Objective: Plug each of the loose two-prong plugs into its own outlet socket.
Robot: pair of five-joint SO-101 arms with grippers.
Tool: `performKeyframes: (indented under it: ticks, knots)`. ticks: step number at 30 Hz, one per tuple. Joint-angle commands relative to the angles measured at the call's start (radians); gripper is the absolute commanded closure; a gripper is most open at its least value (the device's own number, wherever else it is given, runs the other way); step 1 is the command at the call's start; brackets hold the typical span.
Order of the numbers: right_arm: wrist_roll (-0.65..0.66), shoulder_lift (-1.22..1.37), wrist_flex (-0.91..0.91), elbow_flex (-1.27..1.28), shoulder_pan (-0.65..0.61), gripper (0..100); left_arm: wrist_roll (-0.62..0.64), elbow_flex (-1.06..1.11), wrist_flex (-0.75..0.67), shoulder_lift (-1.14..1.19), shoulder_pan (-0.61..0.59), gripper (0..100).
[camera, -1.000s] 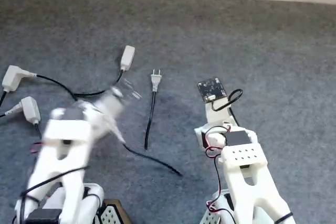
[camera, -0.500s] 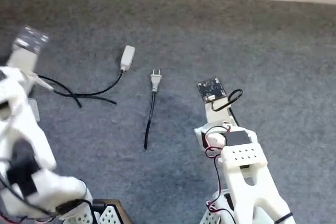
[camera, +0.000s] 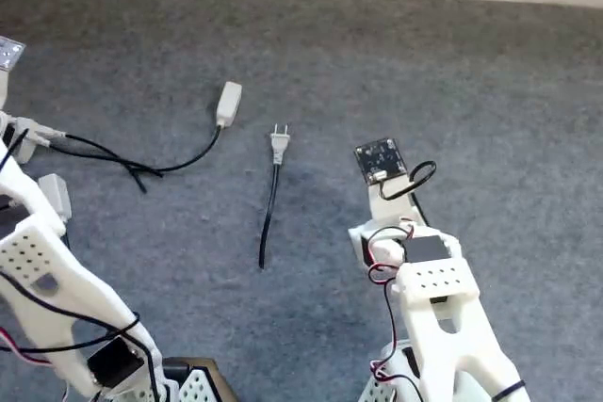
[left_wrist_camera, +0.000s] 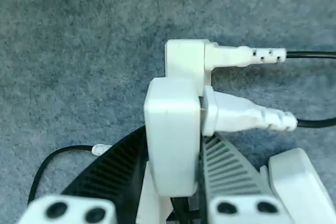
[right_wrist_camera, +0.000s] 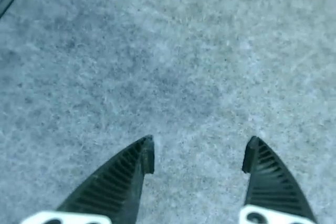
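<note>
- Two-prong plug (camera: 279, 141) lies loose on the grey carpet (camera: 490, 82). Its prongs point away from the arms and its black cable (camera: 269, 214) trails back toward them. Nothing touches it.
- White socket (camera: 228, 103) lies near the plug, a little beyond it on the left arm's side. Its own black lead (camera: 179, 165) curves off farther from the plug.
- Left gripper (left_wrist_camera: 176, 145) is well apart from the plug, out at the carpet's edge past the white socket. Its jaws are closed against a white block (left_wrist_camera: 173, 124) held between them.
- A white moulded cord end (left_wrist_camera: 241, 119) meets that block's side. A second white block (left_wrist_camera: 185, 59) with its own cord end (left_wrist_camera: 244, 55) lies just beyond it.
- Right gripper (right_wrist_camera: 199, 156) hangs over bare carpet near the plug, on the side away from the white socket. Its jaws are partly open with nothing between them.
</note>
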Motion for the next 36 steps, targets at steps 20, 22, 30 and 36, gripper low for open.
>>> performKeyframes:
  ticks: [20, 22, 30, 36]
  knots:
    - [0.014, 0.002, -0.018, -0.008, -0.002, 73.2, 0.221, -0.757, 0.477, 0.048, 0.180, 69]
    - [0.014, 0.001, -0.018, -0.008, -0.002, 73.2, 0.273, -0.733, 0.477, 0.018, 0.278, 69]
    - [0.014, -0.007, -0.019, -0.010, 0.028, 73.2, 0.341, -0.596, 0.473, 0.021, 0.720, 69]
    - [0.014, -0.007, -0.019, -0.013, 0.036, 73.2, 0.336, -0.567, 0.348, 0.193, 0.863, 69]
